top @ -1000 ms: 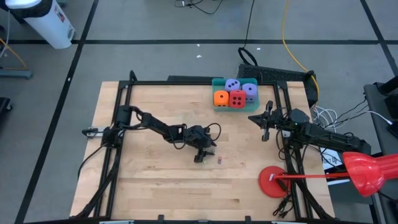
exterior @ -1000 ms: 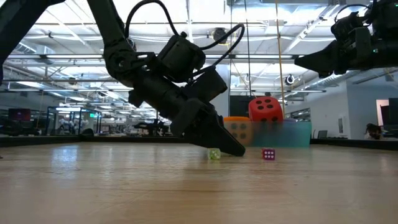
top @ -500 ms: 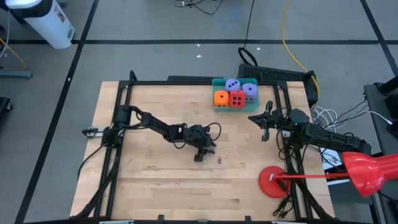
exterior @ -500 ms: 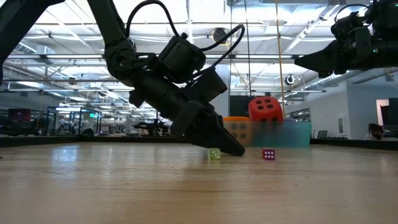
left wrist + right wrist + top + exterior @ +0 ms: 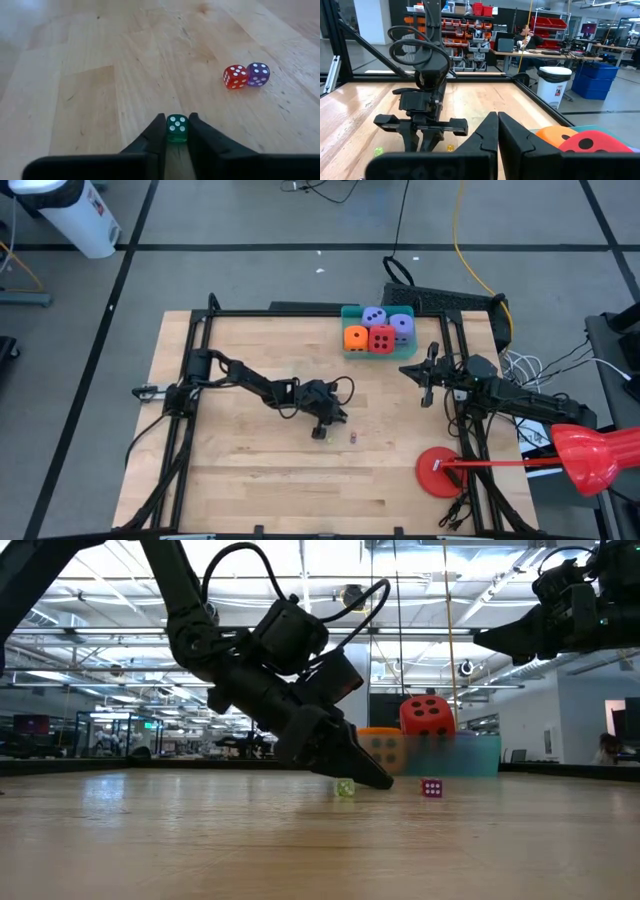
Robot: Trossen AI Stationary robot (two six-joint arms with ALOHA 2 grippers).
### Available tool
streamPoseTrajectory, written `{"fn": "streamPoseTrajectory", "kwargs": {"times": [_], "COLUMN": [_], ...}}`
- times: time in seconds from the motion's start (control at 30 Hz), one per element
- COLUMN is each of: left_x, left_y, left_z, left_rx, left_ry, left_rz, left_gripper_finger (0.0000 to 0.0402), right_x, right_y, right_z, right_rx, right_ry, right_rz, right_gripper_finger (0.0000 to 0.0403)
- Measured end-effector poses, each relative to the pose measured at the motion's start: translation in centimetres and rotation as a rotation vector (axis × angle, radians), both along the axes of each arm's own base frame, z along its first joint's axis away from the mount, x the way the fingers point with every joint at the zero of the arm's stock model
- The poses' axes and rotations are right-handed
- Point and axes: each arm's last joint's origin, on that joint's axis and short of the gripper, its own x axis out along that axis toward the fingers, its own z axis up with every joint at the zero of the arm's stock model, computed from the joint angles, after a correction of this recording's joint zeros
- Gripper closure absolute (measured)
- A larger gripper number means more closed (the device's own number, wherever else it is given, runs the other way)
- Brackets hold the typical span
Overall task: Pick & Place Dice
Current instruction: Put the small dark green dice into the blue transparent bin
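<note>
The left end effector (image 5: 177,131) pinches a tiny green die (image 5: 177,128) on the desk (image 5: 90,100), hard, light and slippery, best gripped on opposite flat faces; the right end effector (image 5: 498,131) waits shut

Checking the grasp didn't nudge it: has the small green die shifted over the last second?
No. In the low view the green die sits just as far from the teal tray as before.
</note>
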Motion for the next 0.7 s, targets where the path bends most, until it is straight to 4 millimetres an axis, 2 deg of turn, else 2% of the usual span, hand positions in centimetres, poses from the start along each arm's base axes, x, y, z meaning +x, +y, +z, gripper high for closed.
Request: {"fn": "streamPoseTrajectory", "kwargs": {"times": [0.17,0.4,0.7], "left_x": [0.2,0.3,-0.3], "left_y": [0.0,-0.1,0.3], "left_z": [0.2,1.5,6.4], "left_rx": [-0.009,-0.017,0.018], "left_ry": [-0.036,-0.082,-0.141], "left_rz": [0.006,-0.007,-0.008], "left_gripper_finger": [0.0326,0.0346,0.0327], "right_x": [0.0,0.0,0.0], "right_y": [0.0,0.0,0.0], "right_z": [0.0,0.0,0.0], "right_rx": [0.000,0.000,0.000], "right_ry": [0.000,0.000,0.001], "right_rz": [0.000,0.000,0.000], "right_gripper_finger": [0.0399,0.0399,0.0399]}}
